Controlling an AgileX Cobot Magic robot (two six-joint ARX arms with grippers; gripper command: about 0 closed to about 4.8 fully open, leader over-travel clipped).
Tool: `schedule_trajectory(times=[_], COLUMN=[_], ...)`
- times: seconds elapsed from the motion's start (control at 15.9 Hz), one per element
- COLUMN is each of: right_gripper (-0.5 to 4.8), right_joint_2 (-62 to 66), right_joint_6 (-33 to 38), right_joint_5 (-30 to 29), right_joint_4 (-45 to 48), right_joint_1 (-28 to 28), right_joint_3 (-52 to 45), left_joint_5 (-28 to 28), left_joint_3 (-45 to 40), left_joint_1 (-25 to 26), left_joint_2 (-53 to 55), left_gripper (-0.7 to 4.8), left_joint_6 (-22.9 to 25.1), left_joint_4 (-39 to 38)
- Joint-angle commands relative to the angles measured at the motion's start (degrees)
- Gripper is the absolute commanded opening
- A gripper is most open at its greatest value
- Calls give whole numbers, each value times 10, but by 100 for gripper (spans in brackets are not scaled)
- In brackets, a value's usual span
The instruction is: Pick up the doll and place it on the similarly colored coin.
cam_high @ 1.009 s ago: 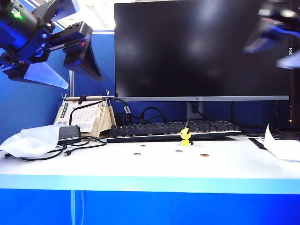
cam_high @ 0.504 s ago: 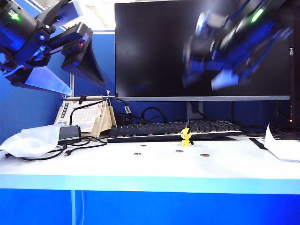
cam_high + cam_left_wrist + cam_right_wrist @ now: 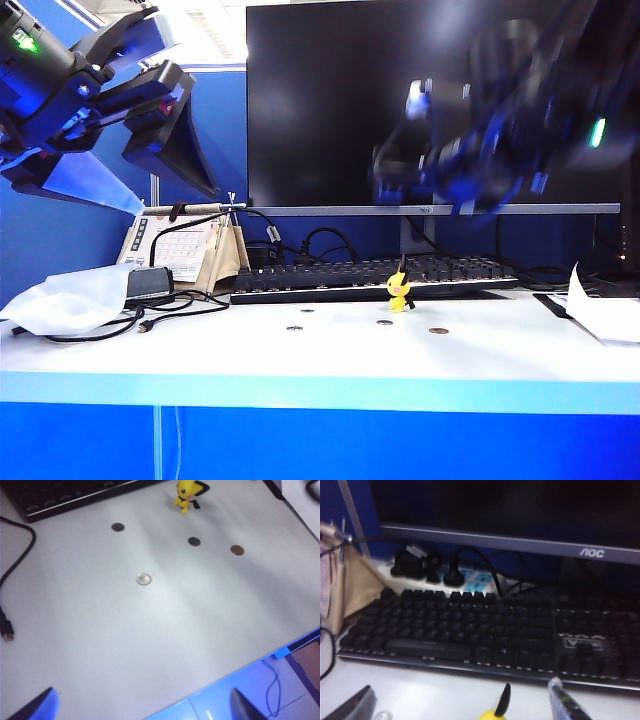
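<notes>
The right gripper [image 3: 440, 175] has swung down from the upper right, now blurred before the monitor [image 3: 330, 100], jaws wide and empty. The left gripper [image 3: 130, 150] stays high at left, open, empty. The doll [image 3: 398, 291] stands unmoved by the keyboard [image 3: 300, 280], apart from the coin [image 3: 437, 331].

The small bright-yellow plastic doll [image 3: 187, 493] looks smooth and slightly glossy, standing just below the right gripper [image 3: 462, 705], whose dark fingers look like matt plastic. Well ahead of the left gripper [image 3: 142, 707], the flat brassy-brown metal coin [image 3: 237, 550] has a dull sheen, while the silvery round coin [image 3: 143, 579] nearer to it shines brightly. The smooth white tabletop [image 3: 150, 630] looks matt. Beyond the right gripper, the black plastic keyboard [image 3: 485, 635] has a faint gloss on its keys.
</notes>
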Motion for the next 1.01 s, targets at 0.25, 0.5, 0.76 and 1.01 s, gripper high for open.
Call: schedule_trajectory(times=[0.25,0.5,0.76,1.01], right_gripper=[479,479,479,479], right_joint_2=[120,156,167,186], right_joint_6=[10,18,21,23], right_joint_5=[2,-25,-68,-71], right_joint_4=[15,-111,-111,-113], right_joint_1=[-8,-34,-34,-34], right_joint_3=[54,154,159,159], left_joint_5=[-2,-2,-3,-3], left_joint_3=[-1,-1,-1,-1], left_joint_1=[0,0,0,0], left_joint_2=[-1,-1,-1,-1], left_gripper=[479,479,479,479], left_joint_6=[-10,-21,-23,-25], left_joint_4=[3,4,21,20])
